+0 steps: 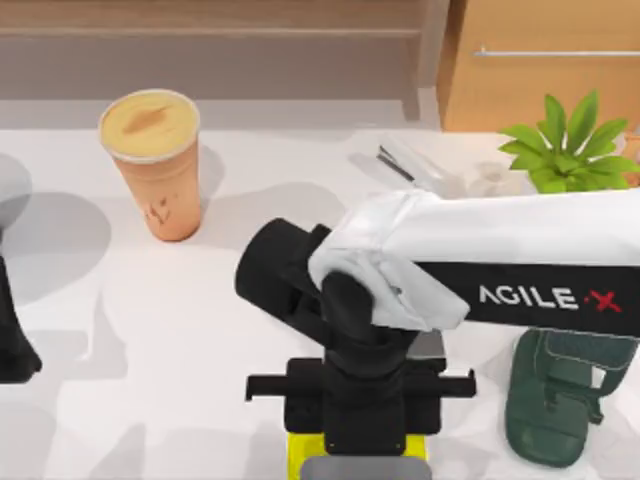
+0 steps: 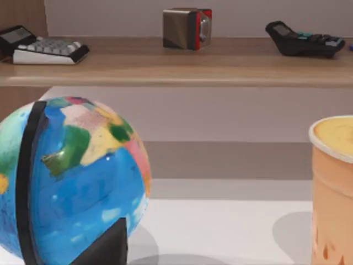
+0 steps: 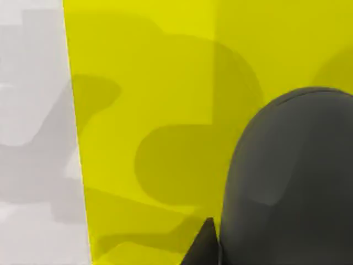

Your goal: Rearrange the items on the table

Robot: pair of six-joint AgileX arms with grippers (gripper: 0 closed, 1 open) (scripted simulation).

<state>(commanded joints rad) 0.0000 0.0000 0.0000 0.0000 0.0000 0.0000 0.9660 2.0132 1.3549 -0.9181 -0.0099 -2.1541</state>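
The tall orange-tan drink cup (image 1: 150,165) with a foamy top stands upright at the back left of the white table (image 1: 150,380); its side also shows in the left wrist view (image 2: 333,193). My right gripper (image 1: 358,448) points down over a yellow mat (image 1: 300,450) at the front centre. The dark grey mouse (image 3: 287,176) lies on that yellow mat (image 3: 149,110), right under the gripper, and its grey top peeks out (image 1: 360,468). The smartphone is hidden. My left arm (image 1: 15,340) stays parked at the far left edge.
A white stapler (image 1: 430,170) and a green leafy plant (image 1: 570,145) sit at the back right, before a wooden cabinet (image 1: 540,60). A dark green object (image 1: 555,400) lies front right. A globe (image 2: 71,182) stands close to the left wrist camera, below a shelf (image 2: 176,69).
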